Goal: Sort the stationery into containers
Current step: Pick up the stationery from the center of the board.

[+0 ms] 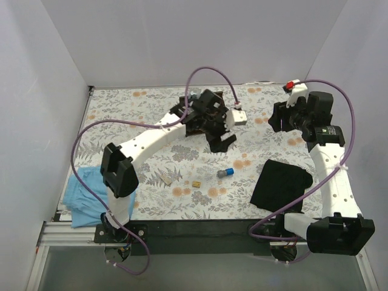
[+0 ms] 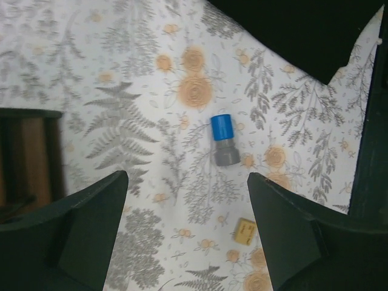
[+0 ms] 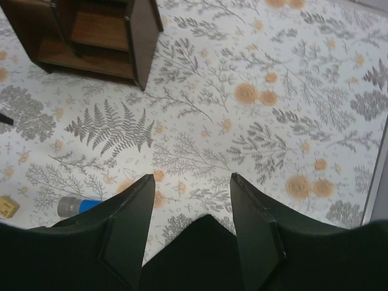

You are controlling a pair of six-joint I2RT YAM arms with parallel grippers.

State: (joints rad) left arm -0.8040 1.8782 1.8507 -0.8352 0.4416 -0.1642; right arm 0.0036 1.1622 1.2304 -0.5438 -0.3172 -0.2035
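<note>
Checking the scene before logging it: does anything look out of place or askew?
The light-blue cloth lies crumpled at the left near corner, partly off the patterned cover. The cylinder lies on its side, loose near a tan block and beige piece, outside the organiser. Nothing looks damaged.

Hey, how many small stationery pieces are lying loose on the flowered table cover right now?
3: the blue-and-grey cylinder near the middle, the tan block to its left, the flat beige piece further left. The left arm partly covers the organiser, so more may be hidden.
</note>
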